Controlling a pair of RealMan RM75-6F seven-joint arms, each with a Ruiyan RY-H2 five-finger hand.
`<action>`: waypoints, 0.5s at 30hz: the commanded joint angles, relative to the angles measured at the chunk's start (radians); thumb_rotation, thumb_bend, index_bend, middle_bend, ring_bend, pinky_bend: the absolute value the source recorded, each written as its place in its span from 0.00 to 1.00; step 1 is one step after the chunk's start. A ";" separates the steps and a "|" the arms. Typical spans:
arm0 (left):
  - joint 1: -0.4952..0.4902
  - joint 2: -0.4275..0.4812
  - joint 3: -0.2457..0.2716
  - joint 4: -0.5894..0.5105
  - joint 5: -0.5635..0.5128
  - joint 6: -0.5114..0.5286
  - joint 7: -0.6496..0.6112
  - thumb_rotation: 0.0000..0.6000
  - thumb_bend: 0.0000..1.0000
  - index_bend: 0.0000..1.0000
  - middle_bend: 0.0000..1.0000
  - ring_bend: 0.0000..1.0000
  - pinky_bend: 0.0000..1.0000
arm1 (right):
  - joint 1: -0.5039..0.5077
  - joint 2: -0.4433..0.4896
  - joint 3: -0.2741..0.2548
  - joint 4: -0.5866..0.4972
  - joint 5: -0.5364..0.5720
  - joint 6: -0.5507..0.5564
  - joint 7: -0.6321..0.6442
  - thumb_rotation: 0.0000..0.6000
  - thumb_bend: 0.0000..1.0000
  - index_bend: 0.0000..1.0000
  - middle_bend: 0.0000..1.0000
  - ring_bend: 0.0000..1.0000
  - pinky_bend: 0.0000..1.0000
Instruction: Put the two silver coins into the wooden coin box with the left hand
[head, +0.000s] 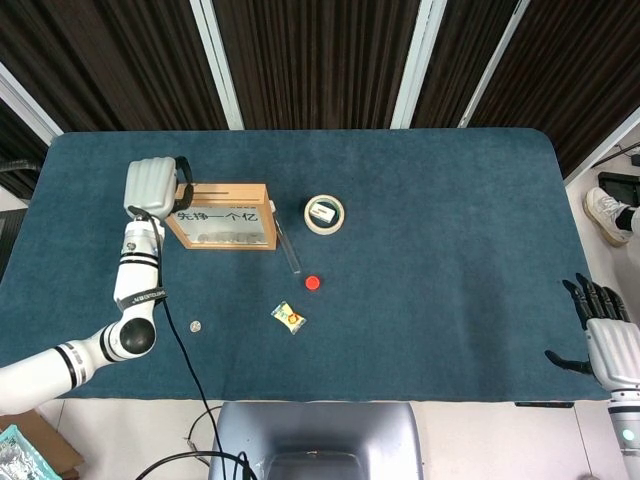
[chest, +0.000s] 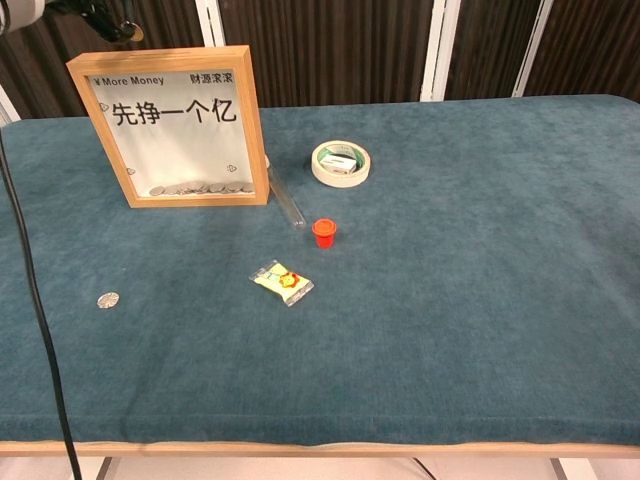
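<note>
A: Risk first: the white left hand (head: 153, 186) hovers over the left end of the wooden framed coin box (head: 222, 215); its fingers hold a coin. Missing the top slot loses it.

B: One small silver coin (chest: 108, 299) lies apart on the blue cloth. The black-fingered right hand (head: 603, 334), fingers spread, is idle.

Looks like a robot lab / test bench: table (head: 450, 220) w/ blue felt cover, dark slatted wall panels (head: 320, 60) w/ white uprights at 12 o'clock, loose cable (head: 185, 380) at 7, someone's sneaker (head: 607, 213) at 3.
</note>
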 joint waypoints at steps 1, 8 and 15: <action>-0.008 -0.005 0.007 0.002 -0.004 0.005 -0.002 1.00 0.49 0.61 1.00 1.00 1.00 | -0.001 0.001 0.000 -0.001 -0.001 0.002 0.002 1.00 0.15 0.00 0.00 0.00 0.00; -0.020 -0.004 0.025 -0.011 -0.013 0.016 -0.005 1.00 0.49 0.61 1.00 1.00 1.00 | -0.002 0.002 0.000 -0.001 -0.004 0.003 0.004 1.00 0.15 0.00 0.00 0.00 0.00; -0.028 0.001 0.040 -0.019 -0.034 0.014 -0.009 1.00 0.49 0.61 1.00 1.00 1.00 | -0.003 0.002 0.001 -0.001 -0.004 0.005 0.005 1.00 0.15 0.00 0.00 0.00 0.00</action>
